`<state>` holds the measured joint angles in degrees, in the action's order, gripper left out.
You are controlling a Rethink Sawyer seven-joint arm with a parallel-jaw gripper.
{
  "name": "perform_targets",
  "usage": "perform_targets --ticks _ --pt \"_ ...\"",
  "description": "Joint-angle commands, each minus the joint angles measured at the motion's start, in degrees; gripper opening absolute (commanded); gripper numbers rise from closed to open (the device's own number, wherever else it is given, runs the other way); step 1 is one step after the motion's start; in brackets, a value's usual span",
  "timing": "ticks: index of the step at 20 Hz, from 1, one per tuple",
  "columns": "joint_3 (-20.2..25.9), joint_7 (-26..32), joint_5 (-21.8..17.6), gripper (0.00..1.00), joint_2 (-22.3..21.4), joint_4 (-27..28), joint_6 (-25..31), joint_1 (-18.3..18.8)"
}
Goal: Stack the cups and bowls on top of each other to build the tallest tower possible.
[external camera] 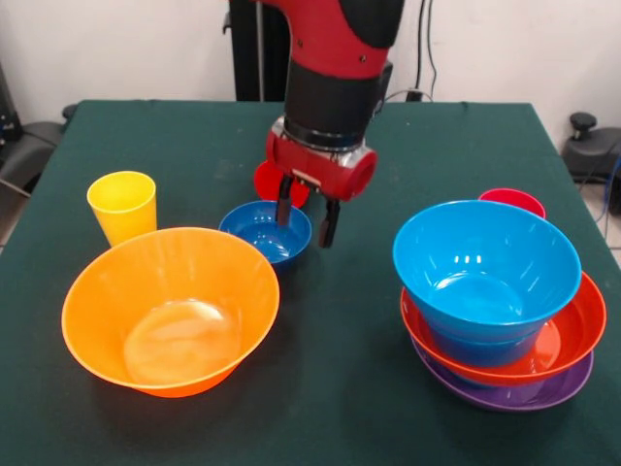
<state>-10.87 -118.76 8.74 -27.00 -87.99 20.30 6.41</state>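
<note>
My gripper [306, 221] hangs open over the right rim of a small blue bowl [260, 231] in the middle of the table, one finger [284, 209] above the bowl and the other outside its rim. A red cup [267, 181] shows partly behind the gripper. The yellow cup [122, 206] stands upright at the left. A huge orange bowl [170, 309] sits in front of it. At the right stands the tower: a purple bowl [514, 393] lowest, a red-orange bowl [572, 335] on it, large blue bowls [485, 267] on top. Another red cup [512, 201] peeks out behind the tower.
The dark green table [340, 388] ends at the picture's sides; dark equipment [592, 146] stands off its right edge and a chair-like object [29, 146] off its left.
</note>
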Motion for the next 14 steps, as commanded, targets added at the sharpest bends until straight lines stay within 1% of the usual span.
perform_targets --ticks 1,5,8,14 --pt "3.69 -10.28 2.43 1.00 -4.21 -8.22 4.49 -2.04" --pt "4.68 -9.71 2.47 1.00 -2.73 -9.57 1.16 -1.31" --pt "4.54 -9.64 2.49 1.00 -0.92 -9.11 -0.89 -1.39" --pt "3.81 -9.58 2.47 1.00 1.87 -7.21 -2.76 -1.81"
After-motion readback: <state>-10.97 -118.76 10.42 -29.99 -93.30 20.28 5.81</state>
